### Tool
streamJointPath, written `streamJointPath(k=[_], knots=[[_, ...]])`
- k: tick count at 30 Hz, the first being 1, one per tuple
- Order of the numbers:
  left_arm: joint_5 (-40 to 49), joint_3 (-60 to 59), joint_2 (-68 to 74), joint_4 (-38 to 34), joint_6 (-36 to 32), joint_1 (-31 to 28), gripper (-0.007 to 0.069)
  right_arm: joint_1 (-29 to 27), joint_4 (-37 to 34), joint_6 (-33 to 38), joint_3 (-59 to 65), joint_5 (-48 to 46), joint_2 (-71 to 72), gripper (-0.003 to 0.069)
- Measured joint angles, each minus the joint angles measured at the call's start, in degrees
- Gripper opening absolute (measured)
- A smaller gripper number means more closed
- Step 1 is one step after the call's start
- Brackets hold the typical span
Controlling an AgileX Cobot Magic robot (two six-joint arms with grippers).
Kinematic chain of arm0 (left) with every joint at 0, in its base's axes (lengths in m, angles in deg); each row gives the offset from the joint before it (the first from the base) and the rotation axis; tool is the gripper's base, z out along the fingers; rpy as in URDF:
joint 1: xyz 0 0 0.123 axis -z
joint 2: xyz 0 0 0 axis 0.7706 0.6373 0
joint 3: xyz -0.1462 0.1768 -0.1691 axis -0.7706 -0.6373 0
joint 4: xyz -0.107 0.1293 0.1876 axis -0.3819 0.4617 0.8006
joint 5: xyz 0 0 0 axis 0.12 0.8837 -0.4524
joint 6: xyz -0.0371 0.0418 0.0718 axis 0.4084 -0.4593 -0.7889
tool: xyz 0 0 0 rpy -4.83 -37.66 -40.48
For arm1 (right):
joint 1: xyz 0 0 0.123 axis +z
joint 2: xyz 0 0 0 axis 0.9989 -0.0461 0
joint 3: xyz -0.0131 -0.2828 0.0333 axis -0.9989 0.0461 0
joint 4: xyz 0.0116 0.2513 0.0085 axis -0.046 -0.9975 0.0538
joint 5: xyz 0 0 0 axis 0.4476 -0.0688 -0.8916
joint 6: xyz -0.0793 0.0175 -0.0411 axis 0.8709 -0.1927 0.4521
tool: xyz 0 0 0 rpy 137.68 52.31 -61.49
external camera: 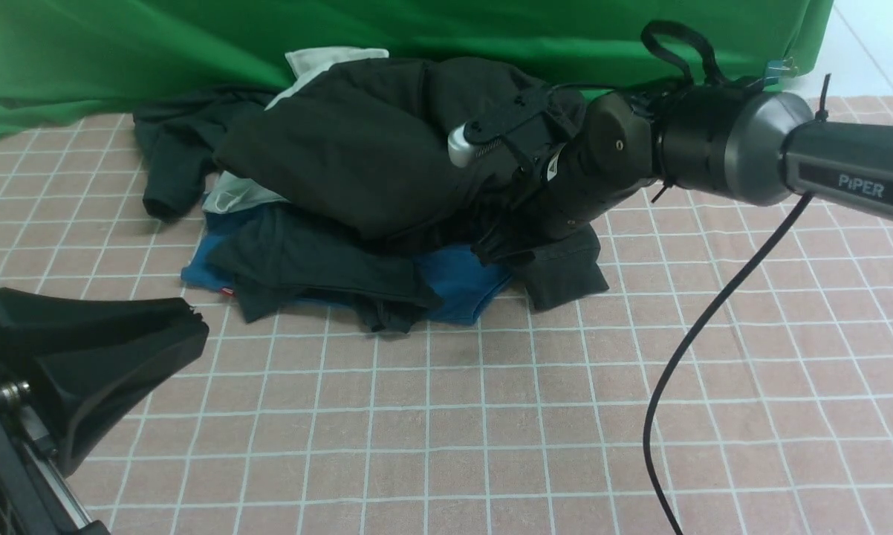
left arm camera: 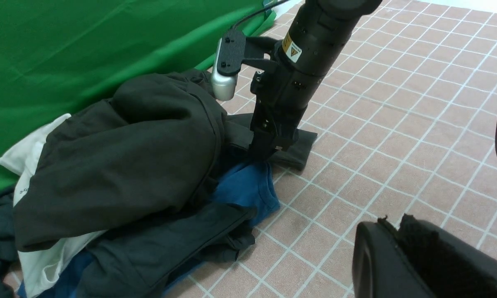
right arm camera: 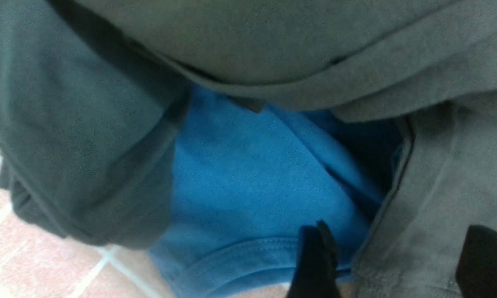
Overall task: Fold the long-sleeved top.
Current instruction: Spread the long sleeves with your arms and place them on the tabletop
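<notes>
The long-sleeved top [external camera: 357, 148] is a big black sweatshirt bunched on top of a clothes pile at the back of the table. One sleeve end [external camera: 565, 275] lies flat at the pile's right front. My right gripper [external camera: 500, 251] points down into that spot. In the right wrist view its jaws stand open [right arm camera: 397, 248] with the top's grey-looking sleeve fabric [right arm camera: 418, 186] between the fingers [right arm camera: 314, 256]. In the left wrist view the right gripper [left arm camera: 263, 155] touches the sleeve [left arm camera: 294, 149]. My left gripper [external camera: 186, 312] hovers shut and empty at the near left [left arm camera: 391, 221].
Under the top lie a blue garment [external camera: 461, 286], a dark garment [external camera: 305, 260] and a white shirt [external camera: 328, 59]. A dark grey-green tee [external camera: 171, 148] spreads to the left. A green backdrop [external camera: 119, 44] hangs behind. The right arm's black cable [external camera: 684, 357] loops over the checked tablecloth [external camera: 491, 431].
</notes>
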Motion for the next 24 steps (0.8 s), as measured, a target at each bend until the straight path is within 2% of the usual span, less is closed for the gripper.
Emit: streamJointPath(k=[4, 7, 11, 13, 20, 24], knots=[[0.0, 0.0, 0.0, 0.0, 0.0, 0.0, 0.0011, -0.6, 0.0, 0.0, 0.0, -0.2, -1.0, 0.0378], [0.0, 0.0, 0.0, 0.0, 0.0, 0.0, 0.0011, -0.8, 0.0, 0.7, 0.0, -1.2, -1.9, 0.0279], [0.0, 0.0, 0.0, 0.0, 0.0, 0.0, 0.0011, -1.3, 0.0, 1.7, 0.0, -2.5, -2.0, 0.0111], [0.0, 0.0, 0.0, 0.0, 0.0, 0.0, 0.0011, -1.7, 0.1, 2.5, 0.0, -2.9, -1.5, 0.0057], [0.0, 0.0, 0.0, 0.2, 0.0, 0.0, 0.0011, -3.4, 0.4, 6.0, 0.0, -5.6, 6.9, 0.0043], [0.0, 0.0, 0.0, 0.3, 0.0, 0.0, 0.0011, -4.0, -2.1, 6.3, -0.3, -8.0, 14.3, 0.0042]])
